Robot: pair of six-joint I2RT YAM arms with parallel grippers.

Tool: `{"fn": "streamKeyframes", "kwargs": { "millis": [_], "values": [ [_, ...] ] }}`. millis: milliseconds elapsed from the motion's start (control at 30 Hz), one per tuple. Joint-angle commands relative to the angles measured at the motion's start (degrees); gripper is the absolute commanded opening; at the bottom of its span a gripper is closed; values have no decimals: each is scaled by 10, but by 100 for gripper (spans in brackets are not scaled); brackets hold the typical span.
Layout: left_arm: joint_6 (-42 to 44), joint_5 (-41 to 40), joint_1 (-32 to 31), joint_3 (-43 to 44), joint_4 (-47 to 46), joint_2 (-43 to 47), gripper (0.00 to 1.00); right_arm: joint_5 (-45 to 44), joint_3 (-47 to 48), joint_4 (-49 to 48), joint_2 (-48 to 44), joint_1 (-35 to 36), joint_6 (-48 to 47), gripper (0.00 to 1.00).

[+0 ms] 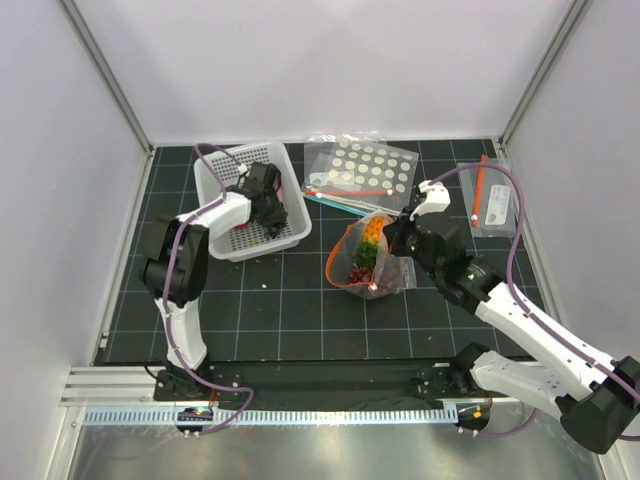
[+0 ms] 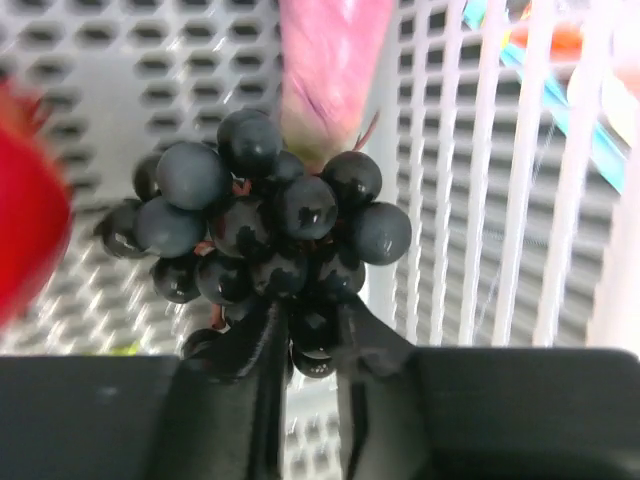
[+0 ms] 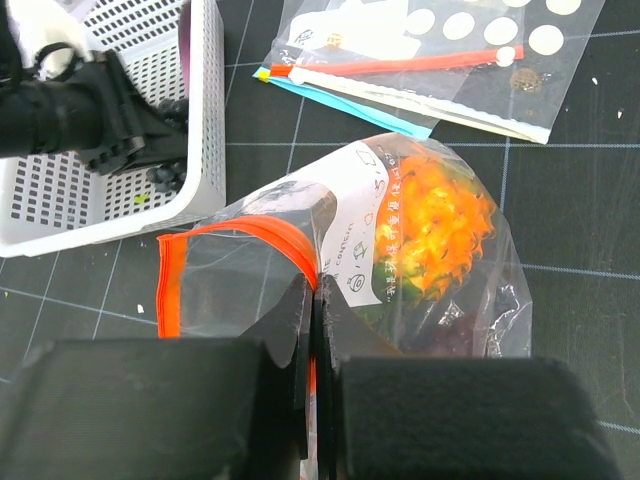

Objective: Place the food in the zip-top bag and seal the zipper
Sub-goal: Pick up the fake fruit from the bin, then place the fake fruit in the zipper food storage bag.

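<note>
The grape bunch (image 2: pixel 265 215) is dark purple and lies inside a white basket (image 1: pixel 215 185). My left gripper (image 2: pixel 312 320) is shut on its lower grapes; it shows from above (image 1: pixel 262 200) inside the basket. A blurred red shape (image 2: pixel 25 230) at the left may be the apple. The zip-top bag (image 1: pixel 368 262) stands mid-table with its mouth open. The orange pineapple (image 3: pixel 440 220) lies inside it. My right gripper (image 3: pixel 316 290) is shut on the red-orange zipper (image 3: pixel 240 232) and holds the mouth up.
A pink object (image 2: pixel 330 60) lies in the basket behind the grapes. The larger white-dotted bag (image 1: pixel 365 168) lies at the back centre. A small labelled clear bag (image 1: pixel 493 205) lies at the back right. The basket wall (image 3: pixel 200 150) stands close left of the zip-top bag.
</note>
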State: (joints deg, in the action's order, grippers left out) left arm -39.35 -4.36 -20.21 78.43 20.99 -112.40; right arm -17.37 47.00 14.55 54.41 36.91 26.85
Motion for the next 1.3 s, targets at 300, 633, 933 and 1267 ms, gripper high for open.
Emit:
{"fn": "streamKeyframes", "kwargs": {
  "millis": [300,633,933,1267],
  "values": [
    [19,-125,-85,-100,-2,270,0,-7,1,-34,-11,-2,-11,1],
    [46,-158,-205,-176,-33,484,0,0,-1,-37,-15,-2,-11,1],
    [118,-23,-313,-187,-145,477,0,6,-7,-42,-36,-2,-15,1],
    [222,1,-445,-111,-149,352,0,-3,-11,-44,-58,-2,-12,1]
  ]
}}
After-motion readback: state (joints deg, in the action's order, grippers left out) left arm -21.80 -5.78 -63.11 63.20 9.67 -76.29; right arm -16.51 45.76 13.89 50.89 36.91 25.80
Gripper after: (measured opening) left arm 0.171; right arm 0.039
